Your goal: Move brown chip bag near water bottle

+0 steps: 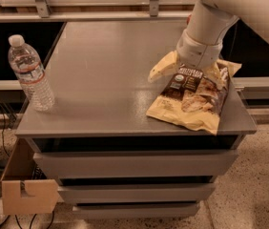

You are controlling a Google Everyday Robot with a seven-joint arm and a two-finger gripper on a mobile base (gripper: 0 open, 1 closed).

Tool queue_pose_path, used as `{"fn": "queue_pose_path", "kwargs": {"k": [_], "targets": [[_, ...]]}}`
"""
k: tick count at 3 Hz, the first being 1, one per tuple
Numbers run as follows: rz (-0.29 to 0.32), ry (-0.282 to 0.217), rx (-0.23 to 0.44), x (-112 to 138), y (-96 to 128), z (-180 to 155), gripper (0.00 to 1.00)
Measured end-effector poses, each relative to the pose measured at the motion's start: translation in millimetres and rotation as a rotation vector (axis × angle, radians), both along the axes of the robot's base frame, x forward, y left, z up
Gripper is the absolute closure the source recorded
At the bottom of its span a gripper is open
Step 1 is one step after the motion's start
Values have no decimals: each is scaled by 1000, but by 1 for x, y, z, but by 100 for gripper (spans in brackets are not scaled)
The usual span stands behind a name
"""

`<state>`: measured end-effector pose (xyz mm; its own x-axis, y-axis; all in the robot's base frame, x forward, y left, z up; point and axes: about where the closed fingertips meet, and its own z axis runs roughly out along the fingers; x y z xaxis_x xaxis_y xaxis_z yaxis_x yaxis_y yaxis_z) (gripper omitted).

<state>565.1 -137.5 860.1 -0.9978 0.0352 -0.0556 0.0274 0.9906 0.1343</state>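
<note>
The brown chip bag point(195, 98) lies flat at the right side of the grey cabinet top point(106, 70), its lower corner near the front right edge. The water bottle point(30, 73) stands upright at the left front corner, far from the bag. My gripper point(191, 70) hangs from the white arm coming in from the upper right and sits on the bag's far end. It is open, with one pale-yellow finger point(162, 69) splayed to the left of the bag and the other over its right side. The wrist hides the bag's top edge.
The cabinet has drawers point(134, 165) below the top. A cardboard box point(25, 194) stands on the floor at the lower left. A metal rail and shelf point(101, 15) run behind the cabinet. The soda can is hidden behind the arm.
</note>
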Motion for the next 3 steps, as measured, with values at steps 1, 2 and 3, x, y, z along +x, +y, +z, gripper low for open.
{"fn": "queue_pose_path", "kwargs": {"k": [1,2,3], "targets": [[-13,27,10,-4,8,-14,17],[-12,41,13,-5,9,-20,41],[-11,41,13,-5,9,-19,65]]}}
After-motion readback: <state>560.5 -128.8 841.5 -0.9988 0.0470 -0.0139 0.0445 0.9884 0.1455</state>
